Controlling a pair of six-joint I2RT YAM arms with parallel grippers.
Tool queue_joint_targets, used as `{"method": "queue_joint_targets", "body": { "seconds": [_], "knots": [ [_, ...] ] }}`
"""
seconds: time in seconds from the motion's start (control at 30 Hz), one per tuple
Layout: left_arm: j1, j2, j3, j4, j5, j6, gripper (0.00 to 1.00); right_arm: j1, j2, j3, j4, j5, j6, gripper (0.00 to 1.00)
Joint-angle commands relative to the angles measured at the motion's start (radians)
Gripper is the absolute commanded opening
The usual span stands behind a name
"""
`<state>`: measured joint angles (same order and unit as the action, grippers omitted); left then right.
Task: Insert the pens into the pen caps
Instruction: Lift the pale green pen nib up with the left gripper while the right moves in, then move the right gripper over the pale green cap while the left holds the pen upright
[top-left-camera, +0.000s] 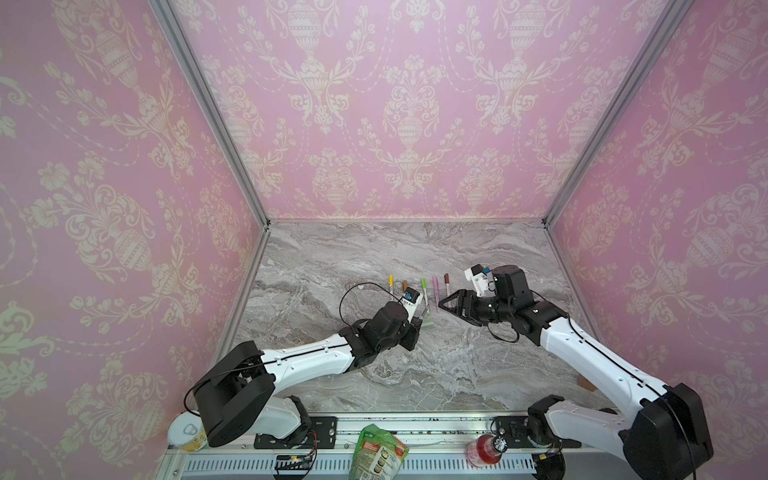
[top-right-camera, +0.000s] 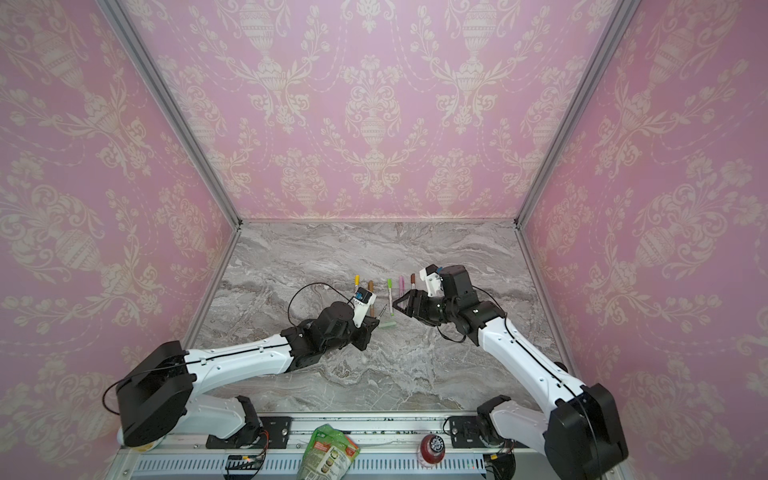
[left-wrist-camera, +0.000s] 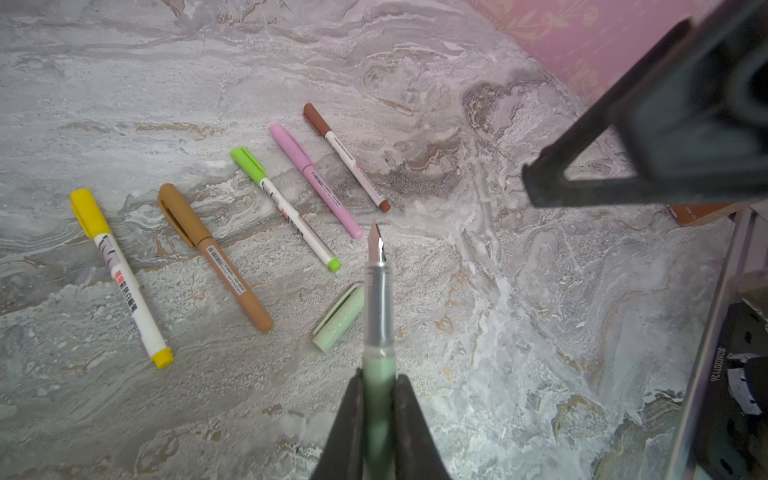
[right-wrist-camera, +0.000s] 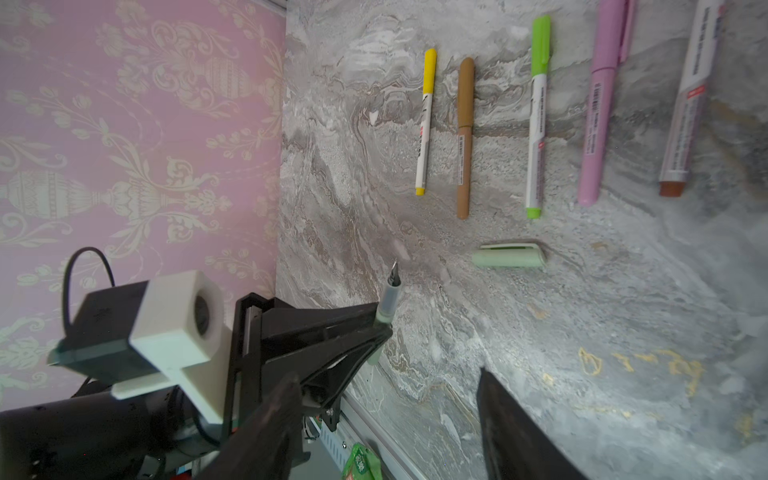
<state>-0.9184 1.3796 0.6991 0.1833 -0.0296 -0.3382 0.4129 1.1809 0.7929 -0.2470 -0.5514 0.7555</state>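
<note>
Table (top-left-camera: 374, 257), far-centre: row of capped pens, caps toward the back wall. Leftmost is the yellow pen (left-wrist-camera: 120, 276), then the tan pen (left-wrist-camera: 214, 257), partly hidden by the left wrist camera in both top views. Left gripper (left-wrist-camera: 378, 388) comes next, fingers clamped on the green pen (left-wrist-camera: 378, 299) at the barrel, pen tilted, bare nib toward the row. Green cap (left-wrist-camera: 338, 318) lies flat on the table just beside that pen, not on it, near the lime pen's tail. Lime pen (left-wrist-camera: 286, 210), pink pen (left-wrist-camera: 316, 180) and brown pen (left-wrist-camera: 347, 158) follow, side by side, not touching. Right gripper (top-left-camera: 442, 305) is rightmost, fingers spread wide, nothing between them, near the pink and brown pens' tails, tips facing the left gripper.
</note>
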Motion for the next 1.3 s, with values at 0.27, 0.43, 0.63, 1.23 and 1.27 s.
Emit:
{"method": "queue_joint_targets", "body": {
  "seconds": [0.27,0.43,0.63,1.23,1.27],
  "knots": [
    [0.009,-0.054,-0.007,0.028,0.045,-0.053,0.12,0.095,0.130,0.013,0.191,0.084,0.083,0.61],
    [0.009,-0.056,-0.013,0.046,0.040,-0.064,0.12,0.126,0.212,0.056,0.230,0.094,0.108,0.53],
    [0.009,-0.049,-0.022,0.068,0.018,-0.073,0.12,0.161,0.244,0.077,0.249,0.101,0.130,0.29],
    [0.009,-0.051,-0.038,-0.007,-0.028,-0.046,0.23,0.178,0.234,0.167,0.156,0.136,0.088,0.00],
    [0.009,-0.053,-0.039,-0.006,-0.030,-0.045,0.21,0.179,0.235,0.167,0.156,0.135,0.087,0.00]
  ]
}}
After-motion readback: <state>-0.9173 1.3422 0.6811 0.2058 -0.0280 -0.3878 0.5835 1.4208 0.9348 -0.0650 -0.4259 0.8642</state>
